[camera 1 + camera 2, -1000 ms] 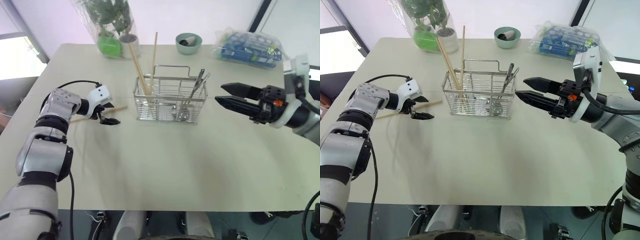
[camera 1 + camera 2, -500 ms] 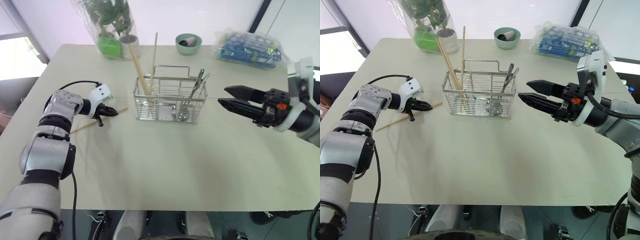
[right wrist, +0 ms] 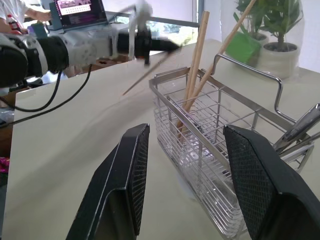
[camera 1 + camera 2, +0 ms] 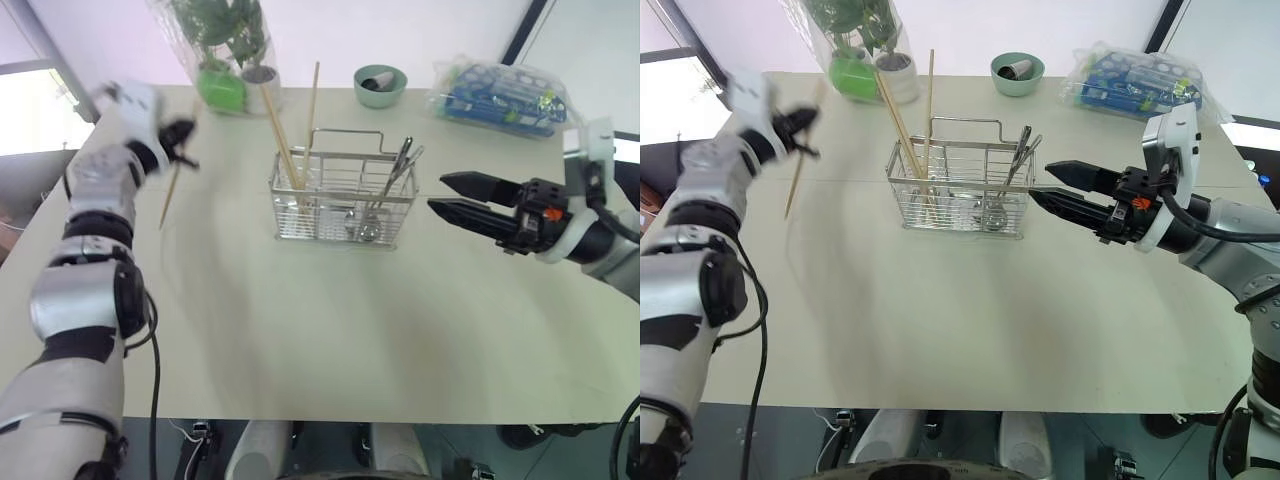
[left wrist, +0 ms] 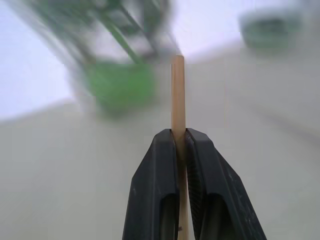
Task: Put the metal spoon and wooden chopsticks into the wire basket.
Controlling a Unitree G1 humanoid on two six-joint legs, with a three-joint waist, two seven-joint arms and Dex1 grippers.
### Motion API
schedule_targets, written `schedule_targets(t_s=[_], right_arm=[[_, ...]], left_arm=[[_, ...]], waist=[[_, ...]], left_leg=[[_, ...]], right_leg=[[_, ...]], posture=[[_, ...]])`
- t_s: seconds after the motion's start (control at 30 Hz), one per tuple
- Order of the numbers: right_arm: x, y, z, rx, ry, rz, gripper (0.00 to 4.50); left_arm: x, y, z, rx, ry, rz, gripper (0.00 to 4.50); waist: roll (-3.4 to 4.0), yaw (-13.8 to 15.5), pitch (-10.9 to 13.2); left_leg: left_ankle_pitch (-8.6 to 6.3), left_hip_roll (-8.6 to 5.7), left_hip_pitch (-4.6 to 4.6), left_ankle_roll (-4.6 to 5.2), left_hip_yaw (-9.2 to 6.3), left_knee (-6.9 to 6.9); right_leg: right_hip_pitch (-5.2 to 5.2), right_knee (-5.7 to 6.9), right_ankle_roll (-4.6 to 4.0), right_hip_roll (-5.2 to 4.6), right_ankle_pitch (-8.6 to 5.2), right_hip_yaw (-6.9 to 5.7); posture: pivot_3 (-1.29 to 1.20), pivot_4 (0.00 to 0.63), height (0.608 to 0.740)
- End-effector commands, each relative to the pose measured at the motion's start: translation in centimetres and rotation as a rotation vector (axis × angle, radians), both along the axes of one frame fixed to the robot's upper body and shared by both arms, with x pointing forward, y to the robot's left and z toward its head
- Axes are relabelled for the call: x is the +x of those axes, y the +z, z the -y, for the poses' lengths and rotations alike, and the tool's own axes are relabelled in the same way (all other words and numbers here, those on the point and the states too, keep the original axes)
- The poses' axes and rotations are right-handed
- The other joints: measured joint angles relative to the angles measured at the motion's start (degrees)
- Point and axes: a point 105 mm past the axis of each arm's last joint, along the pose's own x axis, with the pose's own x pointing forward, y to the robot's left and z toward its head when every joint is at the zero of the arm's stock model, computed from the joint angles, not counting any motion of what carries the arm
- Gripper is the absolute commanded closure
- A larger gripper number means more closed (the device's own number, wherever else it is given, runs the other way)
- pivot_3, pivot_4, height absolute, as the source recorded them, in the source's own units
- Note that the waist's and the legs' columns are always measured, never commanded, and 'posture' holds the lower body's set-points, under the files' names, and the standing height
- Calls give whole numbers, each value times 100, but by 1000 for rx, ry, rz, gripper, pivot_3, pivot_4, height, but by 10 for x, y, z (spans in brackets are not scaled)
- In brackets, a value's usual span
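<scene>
Left pincer (image 4: 185, 135) clamps one chopstick (image 4: 172, 190), lifted off the desk (image 4: 330, 330) at the basket's (image 4: 340, 205) nine o'clock.
Carrying step: next, swing it over the rim and drop it beside the three chopsticks and two spoons already inside; right pincer (image 4: 450, 196) hangs open at three o'clock.

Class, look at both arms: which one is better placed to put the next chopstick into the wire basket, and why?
Left. The left gripper is already shut on a chopstick, lifted off the table beside the wire basket. The right gripper hangs with open, empty jaws on the basket's other side.
</scene>
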Motion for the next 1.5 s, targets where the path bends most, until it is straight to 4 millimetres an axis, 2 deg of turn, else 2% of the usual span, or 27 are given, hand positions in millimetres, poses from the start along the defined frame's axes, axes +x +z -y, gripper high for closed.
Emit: schedule_targets(t_s=[0.03, 0.23, 0.4, 0.53, 0.6, 0.83, 0.93, 1.07, 1.33, 1.5], right_arm=[[-1, 11, -1, 11, 8, 57, 2094], [1, 10, -1, 13, 12, 58, 2094], [2, 11, -2, 18, 15, 61, 2094], [2, 11, -2, 23, 13, 64, 2094], [0, 10, -1, 25, 7, 63, 2094], [-3, 7, 2, 34, -17, 62, 2094], [-4, 5, 2, 33, -24, 57, 2094], [-4, 5, 3, 36, -36, 58, 2094], [-2, 5, 2, 38, -42, 61, 2094], [-1, 5, 3, 37, -43, 61, 2094]], left_arm=[[-14, 55, -7, -172, 42, 199, 4460], [-40, 101, 15, -358, -61, 342, 4460], [-60, 120, 58, -454, -219, 373, 4460], [-66, 114, 99, -403, -319, 348, 4460], [-63, 103, 115, -352, -346, 319, 4460], [-57, 70, 155, -252, -406, 263, 4460], [-52, 71, 161, -280, -415, 260, 4460], [-52, 84, 166, -268, -430, 296, 4460], [-61, 116, 146, -234, -416, 379, 4460], [-68, 129, 145, -258, -440, 399, 4460]], waist=[[4, -5, -2], [3, -1, -2], [2, -3, -1], [2, 8, -2], [3, 8, -2], [3, 14, -2], [2, 30, -3], [1, 32, -2], [2, 15, -2], [2, 10, -2]], left_leg=[[-1, -2, 1, 1, 1, 0], [0, -4, 14, 0, 1, 2], [0, -4, 12, 0, 1, 5], [1, -4, 21, -1, 2, 4], [1, -5, 25, -1, 3, 4], [1, -5, 27, 0, 5, 2], [1, -5, 26, 0, 5, 3], [0, -8, 26, 1, 5, 4], [0, -7, 26, 2, 4, -1], [0, -7, 26, 2, 4, 0]], right_leg=[[2, 0, 1, -1, 0, 0], [14, 6, 1, 0, 1, 3], [12, 6, 1, 0, 1, 3], [23, 7, 0, 1, 1, 4], [27, 6, 0, 1, 1, 5], [27, 7, 0, 1, 1, 8], [29, 5, 0, 0, 1, 8], [30, 3, 0, -2, 1, 8], [27, 2, 0, 0, 1, 6], [27, 2, 0, 1, 1, 6]], posture=[[0, 150, 687], [0, 150, 687], [0, 150, 687], [0, 150, 687], [0, 150, 687], [0, 150, 687], [0, 150, 687], [0, 150, 687], [0, 150, 687], [0, 150, 687]])
